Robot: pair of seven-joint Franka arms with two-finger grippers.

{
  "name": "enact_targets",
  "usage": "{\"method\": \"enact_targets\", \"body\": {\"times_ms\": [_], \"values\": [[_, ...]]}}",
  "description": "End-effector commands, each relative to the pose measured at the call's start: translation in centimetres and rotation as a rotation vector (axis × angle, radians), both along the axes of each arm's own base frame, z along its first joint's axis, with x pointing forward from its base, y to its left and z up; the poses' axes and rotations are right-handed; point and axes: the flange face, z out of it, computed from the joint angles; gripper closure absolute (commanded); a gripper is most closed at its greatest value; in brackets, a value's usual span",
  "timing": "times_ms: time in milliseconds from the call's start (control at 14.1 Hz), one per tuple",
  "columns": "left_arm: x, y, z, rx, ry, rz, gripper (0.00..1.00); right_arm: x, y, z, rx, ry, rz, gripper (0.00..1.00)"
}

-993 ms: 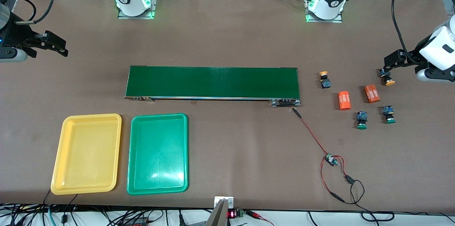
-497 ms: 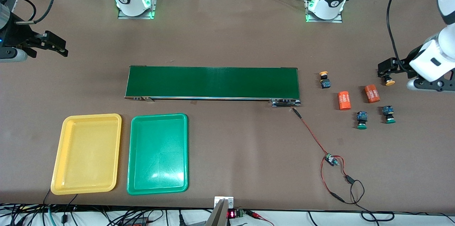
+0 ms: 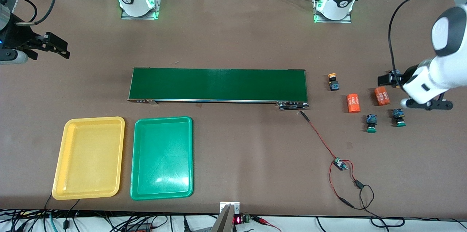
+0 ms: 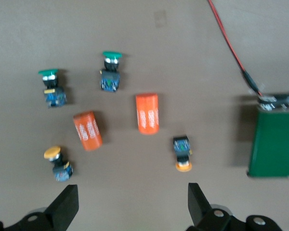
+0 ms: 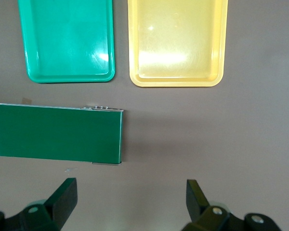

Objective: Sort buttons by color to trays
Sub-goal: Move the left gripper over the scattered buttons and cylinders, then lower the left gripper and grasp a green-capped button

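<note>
Buttons: two yellow [image 4: 58,162] [image 4: 182,154], two green [image 4: 51,86] [image 4: 110,71], loose on bench [image 3: 233,35].
Trays: yellow [image 3: 58,188], green [image 3: 135,192].
Left gripper [image 4: 130,209]: fingers apart, over buttons.
Right gripper [image 5: 130,207]: fingers apart, waiting.

You get bright, even overhead light on the table [image 3: 233,42], with short, soft shadows. Glare patches sit on the green tray [image 3: 161,181] and, in the right wrist view, on the yellow tray [image 5: 173,57]. Your left wrist view is slightly blurred; the buttons [image 4: 108,72] and orange cylinders [image 4: 147,113] look soft-edged.
</note>
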Motion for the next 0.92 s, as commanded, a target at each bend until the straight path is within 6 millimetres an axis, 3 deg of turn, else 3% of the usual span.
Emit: {"method": "enact_targets", "body": {"times_ms": [0,142,284,568,639,710,851], "values": [[2.9,1.5,-4.3,0.000,-0.059,0.019,0.00,0.6,-0.1,-1.2,0.001,0.017,-0.010,0.00],[4.5,3.5,-7.8,0.029,-0.106,0.012,0.00,1.0,0.4,-1.7,-0.022,0.015,0.012,0.00],[5.9,4.1,-11.7,0.063,-0.155,-0.018,0.00,1.7,0.9,-3.1,-0.094,0.035,0.038,0.00],[6.7,5.2,-18.9,0.068,-0.182,-0.025,0.03,1.9,0.4,-2.9,-0.118,0.045,0.047,0.00],[6.5,5.6,-20.0,0.065,-0.173,-0.028,0.05,1.8,1.2,-2.8,-0.113,0.041,0.058,0.00],[6.4,5.8,-21.2,0.064,-0.166,-0.034,0.06,1.9,3.5,-3.1,-0.105,0.039,0.086,0.00],[5.8,6.8,-23.4,0.060,-0.141,-0.022,0.10,2.5,7.4,-5.7,-0.107,0.084,0.143,0.00]]}}
